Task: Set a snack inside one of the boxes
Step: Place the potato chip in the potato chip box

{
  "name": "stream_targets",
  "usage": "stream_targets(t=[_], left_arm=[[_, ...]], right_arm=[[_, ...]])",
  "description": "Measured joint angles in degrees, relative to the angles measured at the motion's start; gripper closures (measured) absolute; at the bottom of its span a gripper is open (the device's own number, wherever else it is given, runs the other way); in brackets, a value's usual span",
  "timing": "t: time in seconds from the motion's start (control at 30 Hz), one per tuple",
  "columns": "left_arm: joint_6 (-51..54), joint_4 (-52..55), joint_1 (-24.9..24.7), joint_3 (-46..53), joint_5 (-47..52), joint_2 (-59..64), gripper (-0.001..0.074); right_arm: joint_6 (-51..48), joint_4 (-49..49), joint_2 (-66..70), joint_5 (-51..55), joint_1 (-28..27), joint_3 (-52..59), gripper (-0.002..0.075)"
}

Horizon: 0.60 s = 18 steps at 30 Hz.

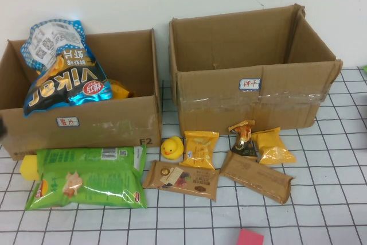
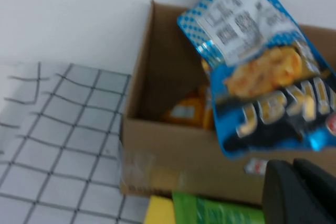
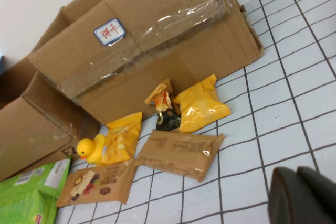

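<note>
Nearest you, a pink scrap (image 1: pixel 250 237) sits at the near edge of the gridded table (image 1: pixel 321 210). Beyond it lie a green chip bag (image 1: pixel 89 177) on the left, two brown flat packets (image 1: pixel 182 179) (image 1: pixel 256 177), a rubber duck (image 1: pixel 171 148), two yellow snack packs (image 1: pixel 200 148) (image 1: pixel 273 146) and a small dark wrapped snack (image 1: pixel 243 138). Farther back stand the left box (image 1: pixel 86 123) and the right box (image 1: pixel 258 93) against a white wall. Your blue chip bag (image 1: pixel 63 67) leans in the left box, hanging over its front wall. The left gripper (image 2: pixel 299 192) sits just near of that bag; the right gripper (image 3: pixel 302 195) hovers near of the packets. Both pincers are shut and empty.
</note>
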Motion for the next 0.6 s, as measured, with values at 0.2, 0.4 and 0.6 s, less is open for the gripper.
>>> stream_targets(t=[0.2, 0.4, 0.6], left_arm=[[0.9, -2.1, -3.2, 8.1, 0.2, -9.5, 0.0736], [2.5, -2.3, -4.2, 6.2, 1.2, -9.3, 0.0736], [4.9, -3.6, -4.2, -7.4, 4.4, 2.6, 0.0736]], right_arm=[[-0.2, 0.5, 0.0, 0.0, 0.0, 0.0, 0.0727], [-0.3, 0.7, 0.0, 0.0, 0.0, 0.0, 0.0727], [-0.3, 0.8, 0.0, 0.0, 0.0, 0.0, 0.0727]])
